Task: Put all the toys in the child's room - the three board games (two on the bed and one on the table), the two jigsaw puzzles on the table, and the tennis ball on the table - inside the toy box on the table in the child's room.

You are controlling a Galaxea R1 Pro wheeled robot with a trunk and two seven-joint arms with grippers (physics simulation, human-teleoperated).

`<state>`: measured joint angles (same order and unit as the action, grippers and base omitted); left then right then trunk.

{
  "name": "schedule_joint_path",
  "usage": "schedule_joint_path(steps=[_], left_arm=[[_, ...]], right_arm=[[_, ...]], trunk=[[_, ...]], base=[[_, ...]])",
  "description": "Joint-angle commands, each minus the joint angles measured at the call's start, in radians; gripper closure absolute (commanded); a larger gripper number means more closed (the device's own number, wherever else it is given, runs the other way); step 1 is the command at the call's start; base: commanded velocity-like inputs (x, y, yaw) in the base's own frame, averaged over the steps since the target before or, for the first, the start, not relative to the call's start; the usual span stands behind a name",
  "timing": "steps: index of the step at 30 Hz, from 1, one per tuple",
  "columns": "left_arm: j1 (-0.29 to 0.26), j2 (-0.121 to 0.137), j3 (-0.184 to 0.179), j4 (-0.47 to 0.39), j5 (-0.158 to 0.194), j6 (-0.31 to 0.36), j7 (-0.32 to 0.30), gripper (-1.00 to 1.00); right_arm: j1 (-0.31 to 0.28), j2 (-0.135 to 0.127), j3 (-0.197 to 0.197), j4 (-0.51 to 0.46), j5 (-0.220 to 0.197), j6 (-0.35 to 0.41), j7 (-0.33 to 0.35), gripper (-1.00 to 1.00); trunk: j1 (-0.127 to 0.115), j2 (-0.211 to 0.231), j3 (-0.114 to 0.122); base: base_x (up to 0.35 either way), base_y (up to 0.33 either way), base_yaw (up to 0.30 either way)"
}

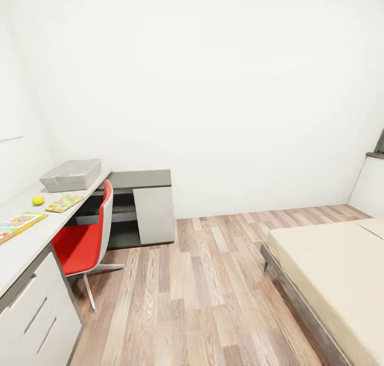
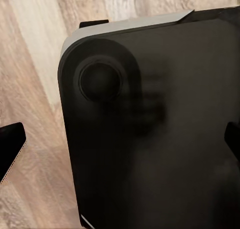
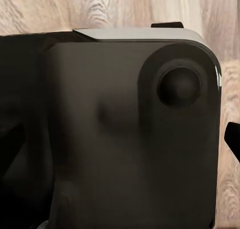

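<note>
Head view: the bin [image 1: 71, 175] sits at the desk's [image 1: 24, 246] far end; drive close first. Gripper states I cannot tell.

Both wrist cameras over the robot's dark base [image 2: 160, 139], fingertips [image 2: 10, 146] at edges

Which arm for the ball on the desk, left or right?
Left, probably. The ball, puzzles and toy box all sit on the table at the head view's left, the left arm's side. Both wrist views face the robot's dark base over floor, so neither is deployed.
</note>
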<state>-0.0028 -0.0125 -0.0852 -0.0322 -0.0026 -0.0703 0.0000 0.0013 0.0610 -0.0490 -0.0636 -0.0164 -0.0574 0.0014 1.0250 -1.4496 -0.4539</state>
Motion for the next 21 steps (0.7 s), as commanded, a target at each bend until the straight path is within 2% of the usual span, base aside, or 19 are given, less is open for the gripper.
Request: schedule_joint_path(steps=[1, 21], left_arm=[[0.0, 0.0, -0.007, 0.0, 0.0, -0.003, 0.0, -1.0], [0.0, 0.0, -0.007, 0.001, 0.0, -0.012, 0.002, -1.0]], right_arm=[[0.0, 0.0, -0.005, -0.001, -0.002, -0.002, 0.0, -1.0], [0.0, 0.0, -0.005, -0.001, -0.002, -0.002, 0.0, -1.0]], trunk=[[0.0, 0.0, -0.001], [0.0, 0.0, -0.001]], base=[[0.0, 0.0, -0.276], [0.0, 0.0, -0.277]])
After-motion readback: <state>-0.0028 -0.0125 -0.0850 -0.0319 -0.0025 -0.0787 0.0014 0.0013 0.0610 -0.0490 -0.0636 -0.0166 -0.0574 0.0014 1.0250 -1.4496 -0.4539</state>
